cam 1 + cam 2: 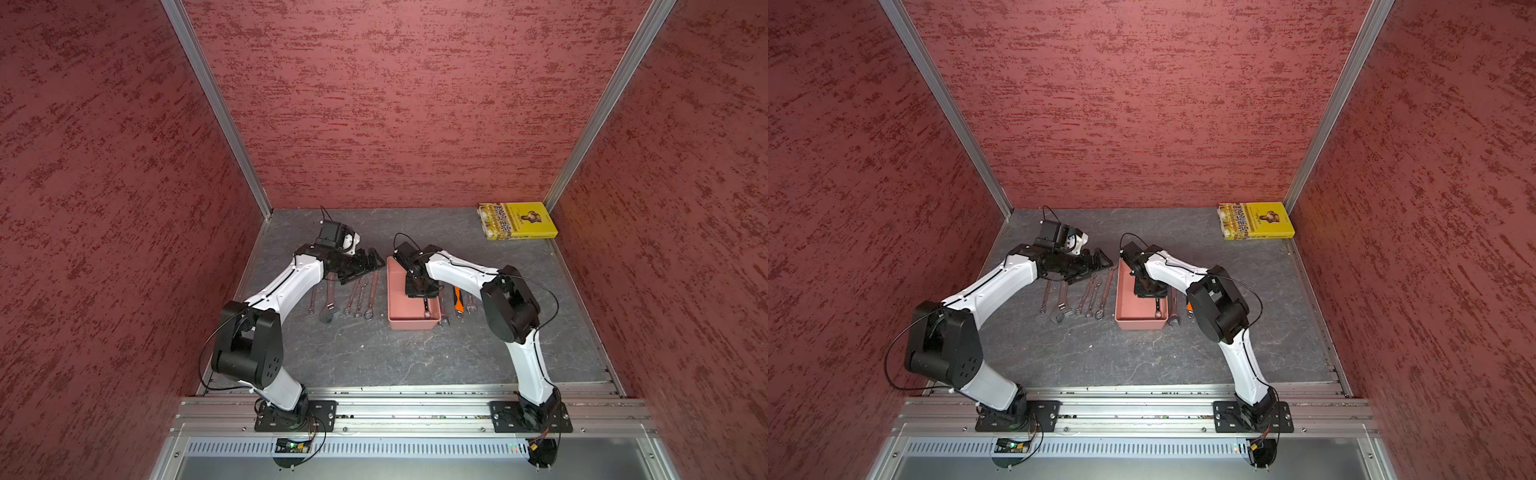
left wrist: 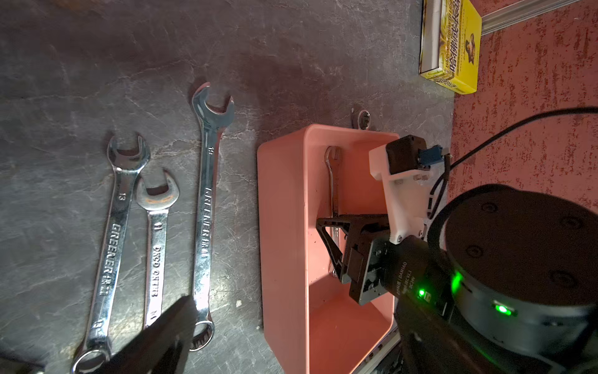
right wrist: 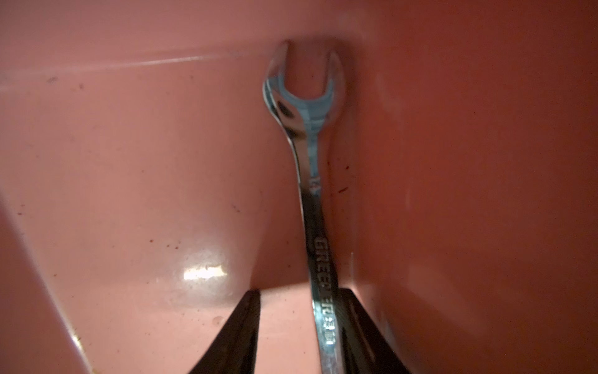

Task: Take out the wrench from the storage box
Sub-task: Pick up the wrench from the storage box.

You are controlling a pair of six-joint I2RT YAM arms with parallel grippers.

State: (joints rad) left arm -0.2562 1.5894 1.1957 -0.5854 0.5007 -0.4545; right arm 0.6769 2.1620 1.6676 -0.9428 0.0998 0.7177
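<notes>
Right gripper point(image 3: 302, 293) is reaching into the storage box point(image 1: 413, 324), jaws part-open, straddling the wrench point(image 3: 315, 226) without clamping it. Wrench is lying inside along the wall. Left gripper point(image 1: 361, 269) is hovering wide open, empty.

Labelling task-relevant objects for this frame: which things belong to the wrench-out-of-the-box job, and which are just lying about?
In the job:
- storage box
- wrench lying in it
- right gripper, jaws either side of the wrench's shaft, not yet clamped

Lying about:
- row of wrenches on the table beside the box
- loose tools on its other side
- yellow book
- left gripper, open, empty
</notes>
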